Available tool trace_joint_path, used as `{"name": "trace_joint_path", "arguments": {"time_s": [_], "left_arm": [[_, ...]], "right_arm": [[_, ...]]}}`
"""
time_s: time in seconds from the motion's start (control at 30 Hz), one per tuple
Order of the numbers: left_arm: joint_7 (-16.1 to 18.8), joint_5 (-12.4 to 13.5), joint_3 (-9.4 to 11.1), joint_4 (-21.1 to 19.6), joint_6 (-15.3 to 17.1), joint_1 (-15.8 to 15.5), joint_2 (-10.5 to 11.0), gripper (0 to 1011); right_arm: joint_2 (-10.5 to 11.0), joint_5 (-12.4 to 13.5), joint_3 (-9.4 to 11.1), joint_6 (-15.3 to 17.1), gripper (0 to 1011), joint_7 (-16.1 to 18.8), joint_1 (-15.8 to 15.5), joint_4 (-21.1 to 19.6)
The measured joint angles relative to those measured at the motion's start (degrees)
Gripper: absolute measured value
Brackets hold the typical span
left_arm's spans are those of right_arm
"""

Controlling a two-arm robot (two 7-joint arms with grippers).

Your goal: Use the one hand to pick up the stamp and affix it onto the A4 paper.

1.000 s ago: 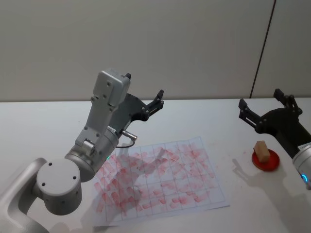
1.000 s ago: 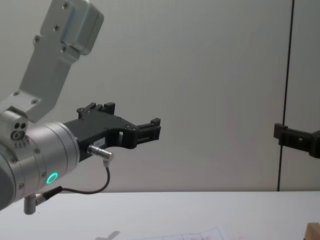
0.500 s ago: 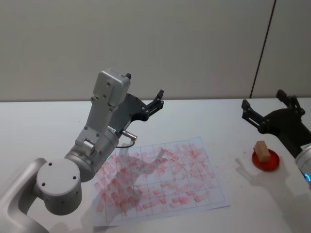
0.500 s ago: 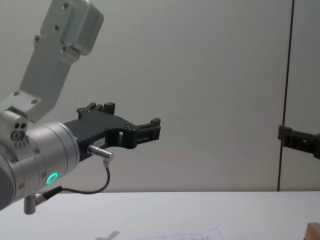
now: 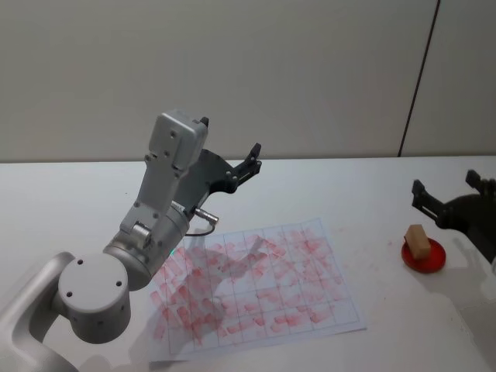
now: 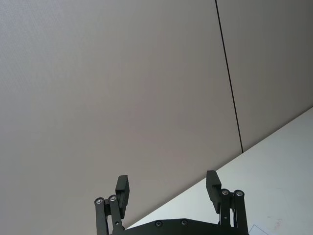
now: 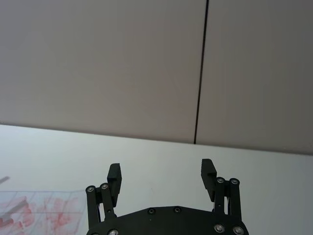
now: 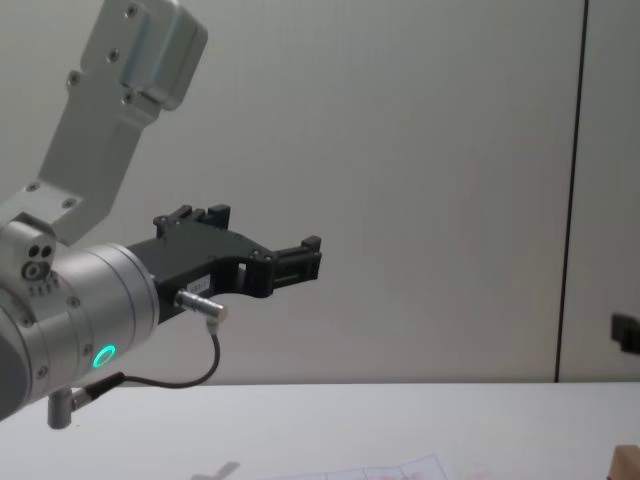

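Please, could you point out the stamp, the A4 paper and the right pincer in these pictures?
stamp [image 5: 418,241], head view, on its wooden side face.
A4 paper [image 5: 271,291], head view, on a stamped square near its middle.
right pincer [image 5: 446,184], head view, midway between its open fingertips.

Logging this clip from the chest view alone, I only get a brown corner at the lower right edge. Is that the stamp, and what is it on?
Observer: Yes, the stamp stands on a round red pad, right of the A4 paper.
Operator: Is the right gripper on it?
Observer: No, the right gripper hangs in the air apart from it, holding nothing.
Operator: Are the grippers open?
Observer: Yes; the wrist views show both wide open, the left gripper raised on the left.
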Motion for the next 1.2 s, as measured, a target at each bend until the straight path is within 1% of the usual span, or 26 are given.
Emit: {"name": "trace_joint_path", "arguments": {"time_s": [0.07, 0.1, 0.2, 0.23, 0.27, 0.4, 0.9, 1.2], "left_arm": [[0.0, 0.0, 0.0, 0.0, 0.0, 0.0, 0.0, 1001], [0.0, 0.0, 0.0, 0.0, 0.0, 0.0, 0.0, 1001], [0.0, 0.0, 0.0, 0.0, 0.0, 0.0, 0.0, 1001], [0.0, 0.0, 0.0, 0.0, 0.0, 0.0, 0.0, 1001], [0.0, 0.0, 0.0, 0.0, 0.0, 0.0, 0.0, 1001], [0.0, 0.0, 0.0, 0.0, 0.0, 0.0, 0.0, 1001], [0.0, 0.0, 0.0, 0.0, 0.0, 0.0, 0.0, 1001], [0.0, 0.0, 0.0, 0.0, 0.0, 0.0, 0.0, 1001]], "right_arm": [[0.1, 0.6, 0.3, 1.7, 1001, -0.7, 0.0, 0.6], [0.1, 0.6, 0.3, 1.7, 1001, -0.7, 0.0, 0.6], [0.0, 0.9, 0.4, 3.8, 1001, -1.9, -0.1, 1.1], [0.0, 0.9, 0.4, 3.8, 1001, -1.9, -0.1, 1.1], [-0.2, 1.0, 0.4, 4.7, 1001, -2.4, -0.1, 1.3], [-0.7, 0.9, 0.1, 6.4, 1001, -3.4, -0.1, 1.6], [-3.7, -1.4, -1.8, 12.9, 1001, -7.3, 0.7, 2.0], [-5.2, -2.1, -2.6, 15.0, 999, -8.6, 1.0, 2.5]]}}
